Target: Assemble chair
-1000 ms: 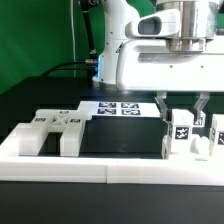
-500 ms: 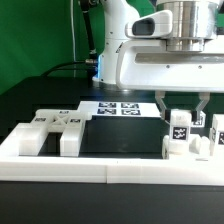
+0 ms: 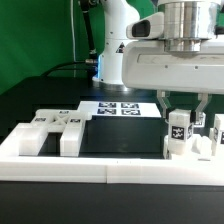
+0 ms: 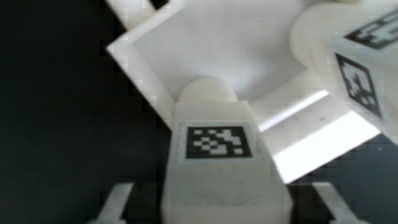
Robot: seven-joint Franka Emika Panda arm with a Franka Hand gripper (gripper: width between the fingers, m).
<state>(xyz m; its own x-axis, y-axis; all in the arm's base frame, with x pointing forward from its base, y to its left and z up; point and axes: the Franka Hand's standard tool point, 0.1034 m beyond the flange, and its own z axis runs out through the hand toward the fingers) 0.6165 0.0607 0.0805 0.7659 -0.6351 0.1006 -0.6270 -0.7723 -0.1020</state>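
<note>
My gripper hangs over the exterior view's right side, shut on a small white chair leg with a black-and-white tag. The leg stands upright just behind the low white border wall. In the wrist view the same tagged leg fills the space between my fingers. Beyond it lie a flat white chair slab and another tagged chair block. More chair blocks sit at the exterior view's left.
The marker board lies flat behind the middle of the work area. Another tagged white piece stands close by the held leg on the exterior view's right. The robot's base and a green backdrop are behind.
My gripper has turned in place and closed on the tagged leg.
</note>
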